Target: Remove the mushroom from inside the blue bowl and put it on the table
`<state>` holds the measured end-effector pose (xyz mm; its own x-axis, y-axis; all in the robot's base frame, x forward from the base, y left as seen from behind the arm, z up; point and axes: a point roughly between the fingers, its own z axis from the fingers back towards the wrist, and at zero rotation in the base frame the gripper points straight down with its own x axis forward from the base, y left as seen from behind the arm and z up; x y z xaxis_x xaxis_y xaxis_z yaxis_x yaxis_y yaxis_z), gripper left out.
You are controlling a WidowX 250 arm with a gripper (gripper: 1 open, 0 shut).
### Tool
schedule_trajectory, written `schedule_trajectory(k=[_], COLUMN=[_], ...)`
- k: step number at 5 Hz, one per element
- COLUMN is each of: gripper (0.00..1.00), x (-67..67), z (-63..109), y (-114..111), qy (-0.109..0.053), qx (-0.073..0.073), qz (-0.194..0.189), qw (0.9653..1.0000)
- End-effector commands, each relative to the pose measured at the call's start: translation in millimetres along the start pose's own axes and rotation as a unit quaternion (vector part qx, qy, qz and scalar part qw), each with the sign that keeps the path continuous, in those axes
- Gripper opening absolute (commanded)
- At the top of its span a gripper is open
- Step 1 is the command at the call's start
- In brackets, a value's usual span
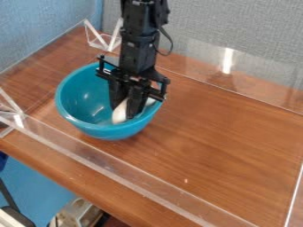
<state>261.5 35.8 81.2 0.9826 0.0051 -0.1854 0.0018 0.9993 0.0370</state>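
The blue bowl (81,105) sits on the left part of the table (219,133). My black gripper (127,108) reaches straight down into the bowl's right half. It is shut on the mushroom (122,111), whose cream-white stem shows between the two fingers. The cap is hidden by the fingers. The mushroom hangs just above the bowl's inside, still within its rim.
Low clear acrylic walls (225,62) edge the tabletop at the back, left and front. A grey textured wall stands behind. Bare wood stretches to the right of the bowl and in front of it.
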Motion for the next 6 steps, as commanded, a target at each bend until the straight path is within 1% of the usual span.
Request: schedule_trajectory(k=[1,2,4,5,6], gripper=[0.00,0.00,0.00,0.00,0.00], x=[6.8,8.5,4.8,11.6,17.4], z=[12.6,5.8,52.2,62.9,68.2], y=[-1,-6,-6,-25,-66], qy=[-0.038,-0.038,-0.040,-0.044,-0.045], qx=[0.003,0.001,0.002,0.006,0.013], qz=[0.020,0.036,0.040,0.028,-0.018], qw=[0.9991,0.9986,0.9984,0.9986,0.9987])
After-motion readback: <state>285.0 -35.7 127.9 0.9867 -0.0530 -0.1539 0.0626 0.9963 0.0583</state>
